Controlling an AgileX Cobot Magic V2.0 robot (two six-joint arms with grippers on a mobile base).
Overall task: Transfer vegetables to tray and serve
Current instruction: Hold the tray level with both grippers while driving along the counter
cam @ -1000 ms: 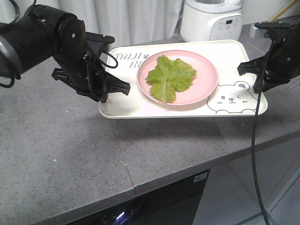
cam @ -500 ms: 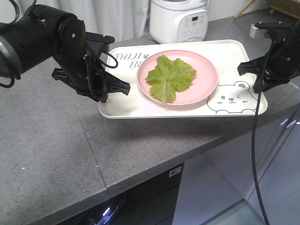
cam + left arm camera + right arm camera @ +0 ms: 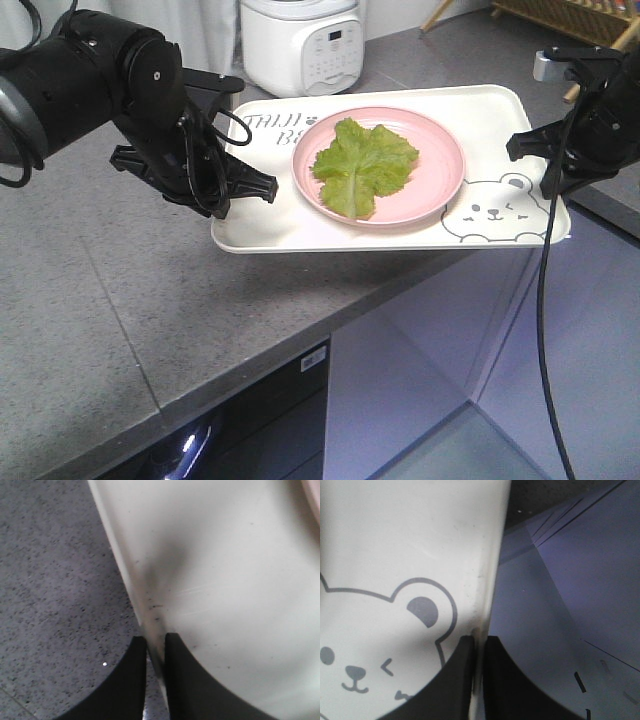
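The cream tray (image 3: 270,225) with the bear face is held level in the air above the grey counter's right end. A round pink plate (image 3: 440,150) sits on it with the green lettuce leaf (image 3: 362,165) on top. My left gripper (image 3: 268,187) is shut on the tray's left rim; the left wrist view shows its fingers (image 3: 156,645) pinching the rim (image 3: 127,575). My right gripper (image 3: 548,190) is shut on the tray's right rim (image 3: 492,565); it pinches that rim (image 3: 479,642) beside the bear's ear.
The grey stone counter (image 3: 120,300) runs under the tray's left half; its front edge slants from the bottom left up to the right. A white rice cooker (image 3: 305,45) stands behind the tray. Grey cabinet fronts and floor (image 3: 500,380) lie below on the right. A wooden rack (image 3: 560,15) shows at the far right.
Both grippers and the tray keep the same place in the picture, while the counter, rice cooker and cabinets have slid to the left behind them. More floor shows at the right.
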